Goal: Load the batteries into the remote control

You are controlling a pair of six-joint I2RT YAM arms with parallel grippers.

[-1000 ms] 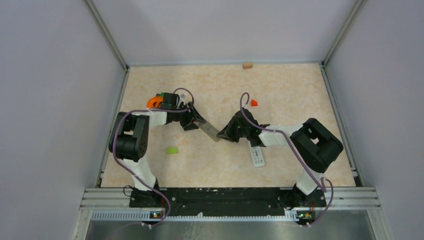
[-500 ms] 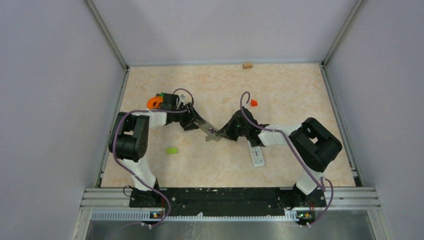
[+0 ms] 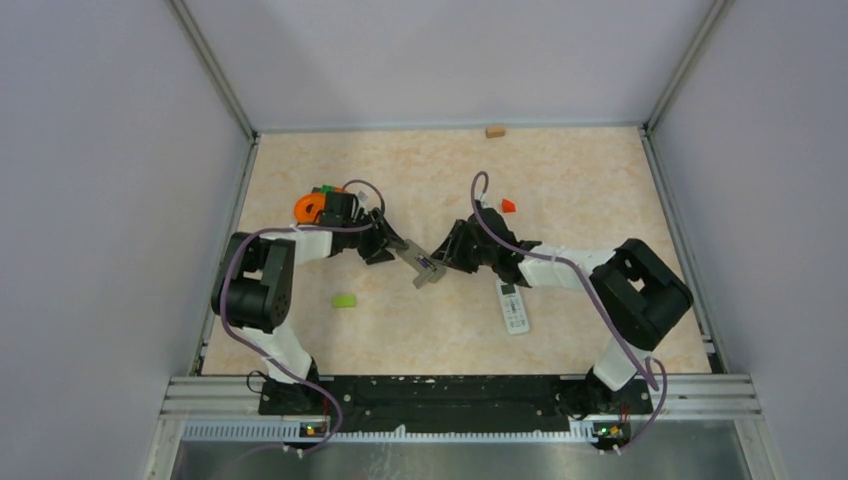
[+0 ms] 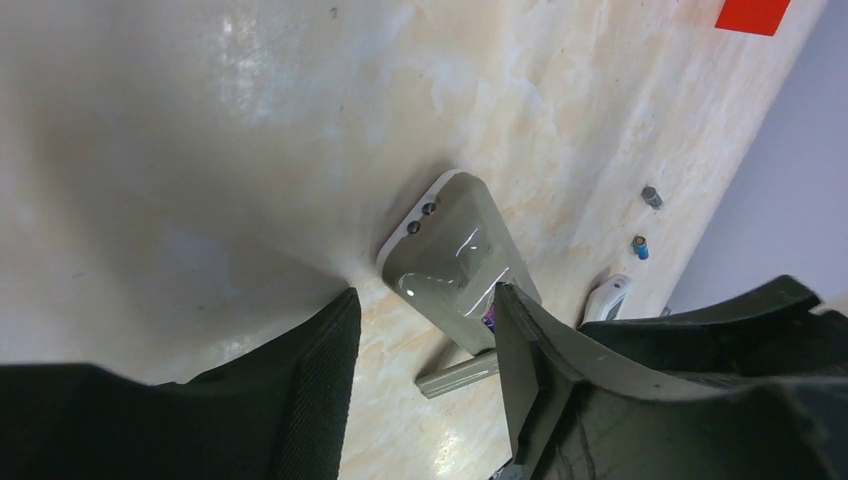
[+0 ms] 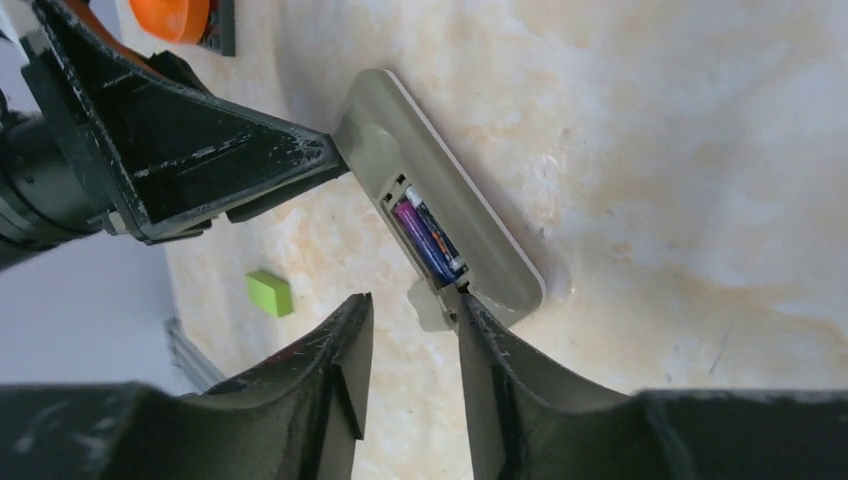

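A grey remote control (image 3: pixel 425 266) lies back-up on the table between both grippers. Its battery bay is uncovered and holds two batteries side by side, one purple (image 5: pixel 408 224) and one dark blue (image 5: pixel 436 242). The grey bay cover (image 5: pixel 430 306) lies loose beside the remote. My right gripper (image 5: pixel 413 298) is open at the bay's end, one fingertip (image 5: pixel 468 305) against the remote and nothing between its fingers. My left gripper (image 4: pixel 422 295) is open at the remote's other end (image 4: pixel 452 250), one finger (image 4: pixel 520 340) touching it. Two loose batteries (image 4: pixel 652 196) (image 4: pixel 640 246) lie on the table beyond.
A white remote (image 3: pixel 513 308) lies under the right arm. A green block (image 3: pixel 344 300) sits near the left arm, a red wedge (image 3: pixel 508 205) behind the right gripper, a tan block (image 3: pixel 494 130) at the back wall. An orange part (image 3: pixel 310 205) sits by the left wrist.
My right gripper has opened and shifted slightly toward the back. The grey remote has turned a little between the grippers. The left gripper has stayed at the remote's end.
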